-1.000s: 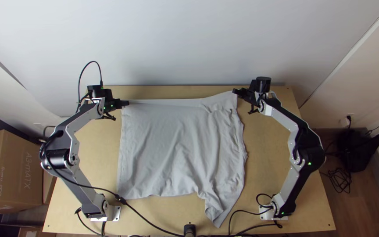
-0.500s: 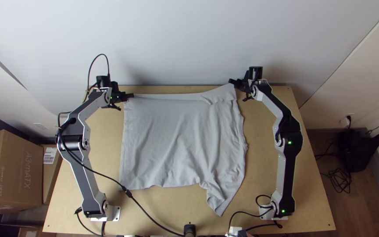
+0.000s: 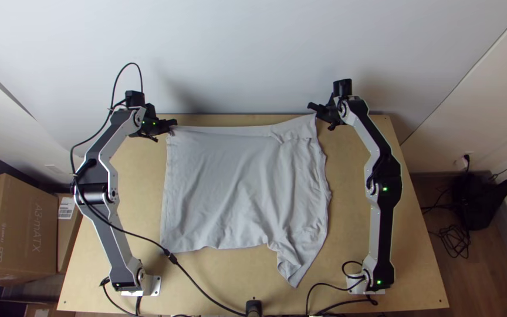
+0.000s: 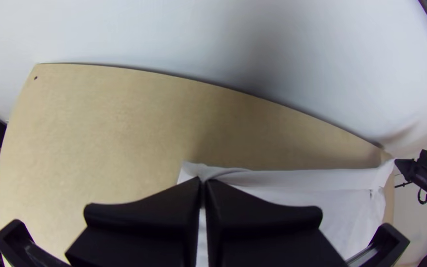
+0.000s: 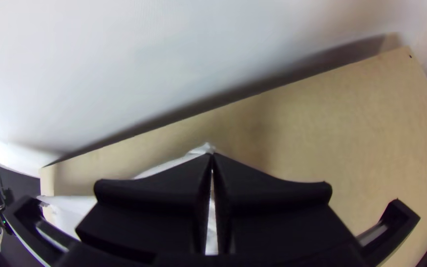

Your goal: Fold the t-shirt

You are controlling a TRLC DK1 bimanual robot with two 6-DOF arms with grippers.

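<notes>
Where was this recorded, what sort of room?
Probably a small workshop or lab corner: a wooden table stands against a pale wall, with cardboard boxes to one side and cables on the floor.

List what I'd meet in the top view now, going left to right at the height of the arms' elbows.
Large cardboard box, left arm's elbow, grey t-shirt, right arm's elbow, black object on the floor.

T-shirt on the table, between left arm and right arm
</notes>
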